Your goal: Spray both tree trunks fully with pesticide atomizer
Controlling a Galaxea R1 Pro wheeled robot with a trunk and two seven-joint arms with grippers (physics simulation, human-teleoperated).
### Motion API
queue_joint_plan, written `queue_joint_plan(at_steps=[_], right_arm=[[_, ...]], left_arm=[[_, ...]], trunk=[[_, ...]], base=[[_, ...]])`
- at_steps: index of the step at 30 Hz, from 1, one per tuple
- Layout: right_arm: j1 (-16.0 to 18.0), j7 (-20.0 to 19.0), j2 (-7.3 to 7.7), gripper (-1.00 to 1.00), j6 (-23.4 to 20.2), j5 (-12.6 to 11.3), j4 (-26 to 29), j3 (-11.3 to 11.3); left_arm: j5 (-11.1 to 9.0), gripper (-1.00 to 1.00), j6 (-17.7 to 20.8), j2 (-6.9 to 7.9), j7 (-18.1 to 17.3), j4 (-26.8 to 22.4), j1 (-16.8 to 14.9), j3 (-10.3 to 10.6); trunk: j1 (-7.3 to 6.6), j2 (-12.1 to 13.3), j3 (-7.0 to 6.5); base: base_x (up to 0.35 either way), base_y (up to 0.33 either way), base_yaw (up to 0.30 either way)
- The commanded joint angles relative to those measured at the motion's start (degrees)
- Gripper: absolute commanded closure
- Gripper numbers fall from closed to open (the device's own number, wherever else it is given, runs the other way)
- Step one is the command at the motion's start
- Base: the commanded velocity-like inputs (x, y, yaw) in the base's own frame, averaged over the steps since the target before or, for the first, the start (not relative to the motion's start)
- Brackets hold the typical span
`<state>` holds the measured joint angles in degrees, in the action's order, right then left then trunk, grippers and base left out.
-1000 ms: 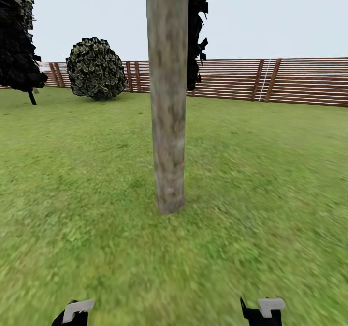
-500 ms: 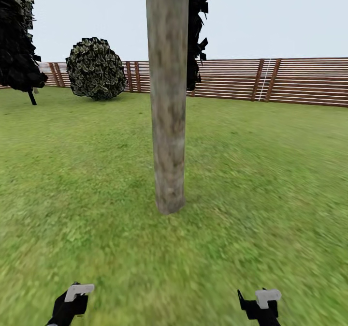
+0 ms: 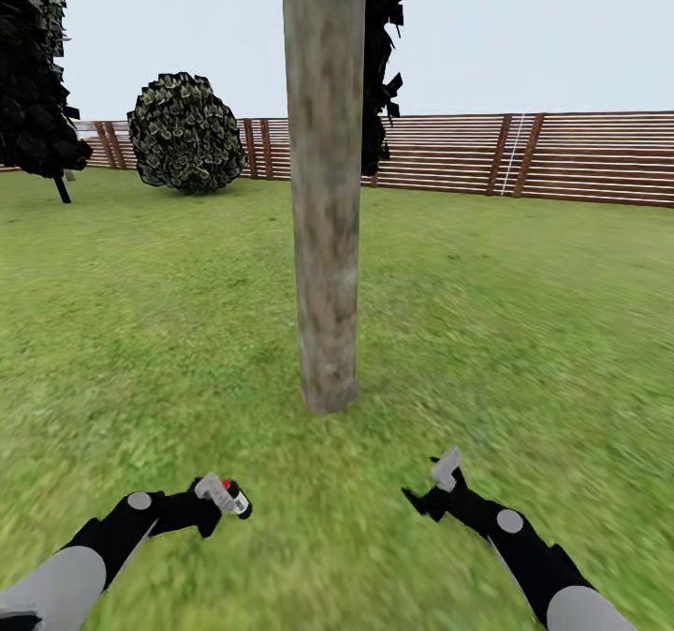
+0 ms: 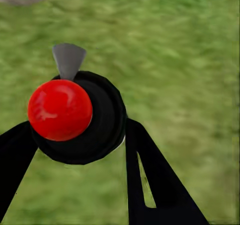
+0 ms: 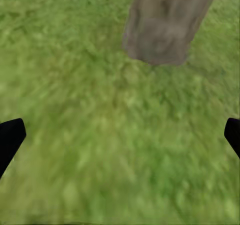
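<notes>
A thick mottled grey-tan tree trunk (image 3: 326, 191) rises from the grass floor (image 3: 524, 331) straight ahead; its base also shows in the right wrist view (image 5: 167, 22). No pesticide shows on it. My left gripper (image 3: 223, 497) is shut on the pesticide atomizer (image 3: 235, 501), a small dark bottle with a red top, held low and to the left, short of the trunk. The left wrist view has the atomizer (image 4: 75, 117) clamped between the black fingers (image 4: 147, 170). My right gripper (image 3: 432, 486) is open and holds nothing, its fingertips (image 5: 10, 137) spread wide over grass.
A brown slatted fence (image 3: 562, 155) closes the lawn at the back. A round bush (image 3: 185, 132) and a near-black conifer (image 3: 33, 69) stand at the far left. More dark foliage (image 3: 382, 51) hangs behind the trunk. Open grass lies on both sides.
Both arms have risen and reached forward toward the trunk. The atomizer in the left gripper has come into view. The camera has not moved.
</notes>
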<state>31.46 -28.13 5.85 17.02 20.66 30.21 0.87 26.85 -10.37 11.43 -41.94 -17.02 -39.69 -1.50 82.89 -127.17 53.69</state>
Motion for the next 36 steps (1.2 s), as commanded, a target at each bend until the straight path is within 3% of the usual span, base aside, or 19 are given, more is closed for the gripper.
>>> queue_joint_plan(at_steps=[1,4,6,8,9,10,14,19,20,25,30,36], right_arm=[[1.4,-4.1,-0.10,-1.00,-0.7,2.8,0.1,0.1],[4.2,-10.2,-1.31,-1.00,-2.4,7.5,0.1,0.1],[6.0,-15.3,-3.44,-1.00,-5.0,9.6,0.2,0.1],[6.7,-18.0,-4.75,-1.00,-6.3,10.2,0.2,0.1],[7.2,-20.3,-6.40,-1.00,-7.2,10.5,0.3,0.1],[7.3,-20.9,-7.20,-1.00,-7.5,10.6,0.2,0.1],[7.4,-21.8,-8.97,-1.00,-7.8,10.8,0.2,0.5],[7.5,-23.0,-10.47,-1.00,-7.7,12.1,0.5,2.6],[7.5,-22.7,-10.13,-1.00,-7.7,11.8,0.3,2.3],[7.5,-21.3,-9.15,-1.00,-7.7,13.2,0.0,1.9],[7.5,-21.3,-9.68,-1.00,-7.9,14.3,0.3,2.8],[7.6,-21.3,-11.42,-1.00,-8.8,16.2,0.5,3.9]], left_arm=[[2.7,1.00,-0.1,-0.19,-2.6,0.0,-1.1,-0.1],[7.4,1.00,2.2,-0.71,-8.4,-0.2,-3.2,-0.1],[11.2,1.00,4.7,-1.58,-12.3,-1.7,-4.2,0.0],[13.5,1.00,5.4,-2.36,-13.8,-2.7,-4.4,0.3],[16.5,1.00,6.0,-3.59,-15.1,-3.5,-4.6,1.3],[18.1,1.00,6.1,-4.29,-15.6,-3.6,-4.6,1.6],[21.9,1.00,6.4,-5.62,-16.4,-3.9,-4.7,2.1],[21.6,1.00,7.5,-7.07,-16.5,-5.3,-4.6,3.4],[21.9,1.00,7.1,-7.40,-16.7,-5.6,-4.6,3.3],[23.6,1.00,6.9,-6.10,-17.0,-7.0,-5.0,2.5],[24.0,1.00,7.5,-7.63,-17.3,-7.1,-5.3,2.5],[25.5,1.00,9.4,-9.59,-17.5,-7.2,-5.5,2.6]], trunk=[[-0.01,0.0,0.06],[-0.01,0.0,0.06],[-0.01,0.0,0.06],[-0.01,0.0,0.06],[-0.01,0.0,0.06],[-0.01,0.0,0.06],[-0.01,0.0,0.06],[-0.01,0.0,0.06],[-0.01,0.0,0.06],[-0.01,0.0,0.06],[-0.01,0.0,0.06],[-0.01,0.0,0.06]], base=[[0.000,0.000,0.000],[0.000,0.000,0.000],[0.000,0.000,0.000],[0.000,0.000,0.000],[0.000,0.000,0.000],[0.000,0.000,0.000],[0.000,0.000,0.000],[0.000,0.000,0.000],[0.000,0.000,0.000],[0.000,0.000,0.000],[0.000,0.000,0.000],[0.000,0.000,0.000]])
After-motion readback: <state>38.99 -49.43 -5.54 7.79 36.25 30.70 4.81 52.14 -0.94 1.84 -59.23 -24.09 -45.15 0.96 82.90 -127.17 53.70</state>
